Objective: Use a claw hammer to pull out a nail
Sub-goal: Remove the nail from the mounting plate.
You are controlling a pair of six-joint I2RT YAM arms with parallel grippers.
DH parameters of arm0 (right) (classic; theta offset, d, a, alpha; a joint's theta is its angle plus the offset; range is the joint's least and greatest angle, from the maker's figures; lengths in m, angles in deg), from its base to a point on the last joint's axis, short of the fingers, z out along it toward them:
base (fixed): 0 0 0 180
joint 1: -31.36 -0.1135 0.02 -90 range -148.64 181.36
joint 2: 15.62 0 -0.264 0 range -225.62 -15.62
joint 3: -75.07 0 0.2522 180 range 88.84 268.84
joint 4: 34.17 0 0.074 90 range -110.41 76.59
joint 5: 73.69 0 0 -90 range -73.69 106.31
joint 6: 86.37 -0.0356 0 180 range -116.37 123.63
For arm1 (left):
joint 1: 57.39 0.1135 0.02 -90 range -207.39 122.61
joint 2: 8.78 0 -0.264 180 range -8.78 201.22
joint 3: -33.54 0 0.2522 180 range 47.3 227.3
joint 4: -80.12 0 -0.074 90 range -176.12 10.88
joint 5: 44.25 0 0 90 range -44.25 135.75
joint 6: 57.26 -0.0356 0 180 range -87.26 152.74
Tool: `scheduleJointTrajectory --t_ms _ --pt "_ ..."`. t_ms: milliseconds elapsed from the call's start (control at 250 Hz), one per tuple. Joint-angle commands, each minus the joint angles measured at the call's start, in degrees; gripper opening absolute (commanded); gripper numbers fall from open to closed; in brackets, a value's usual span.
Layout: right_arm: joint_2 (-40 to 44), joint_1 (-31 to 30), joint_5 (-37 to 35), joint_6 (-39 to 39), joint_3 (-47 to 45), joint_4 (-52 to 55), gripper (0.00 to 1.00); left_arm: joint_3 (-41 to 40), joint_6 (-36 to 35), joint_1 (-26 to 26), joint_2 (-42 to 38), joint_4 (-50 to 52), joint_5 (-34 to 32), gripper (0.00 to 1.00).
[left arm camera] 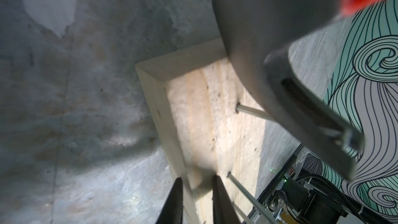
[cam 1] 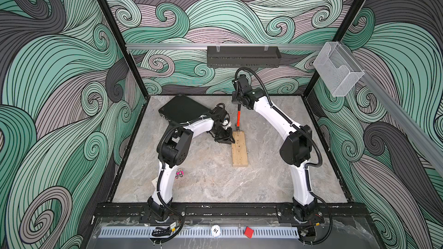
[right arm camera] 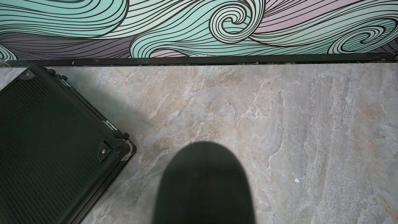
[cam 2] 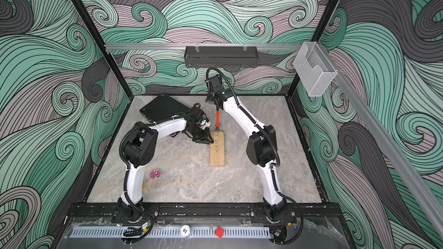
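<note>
Your grey-headed, orange-necked, black-handled claw hammer (cam 1: pixel 238 120) stands nearly upright, head down on the far end of the pale wooden block (cam 1: pixel 240 152), with a thin steel nail (left arm camera: pixel 252 112) in its claw slot. Your raised right gripper (cam 1: pixel 237 103) clenches the handle. Your low left gripper (left arm camera: pixel 198 179), fingers slightly parted, straddles the block's edge.
</note>
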Motion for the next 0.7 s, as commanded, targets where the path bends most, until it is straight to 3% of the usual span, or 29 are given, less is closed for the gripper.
scheduleJointTrajectory --t_ms 0,695 --pt "-0.7 -0.7 5.2 -1.9 0.9 10.8 0.00 -4.5 -1.1 -0.4 10.4 8.3 -20.9 0.20" --pt "11.6 -0.6 3.0 -1.0 1.2 3.7 0.00 -3.6 -1.9 -0.6 12.4 9.4 -20.9 0.20"
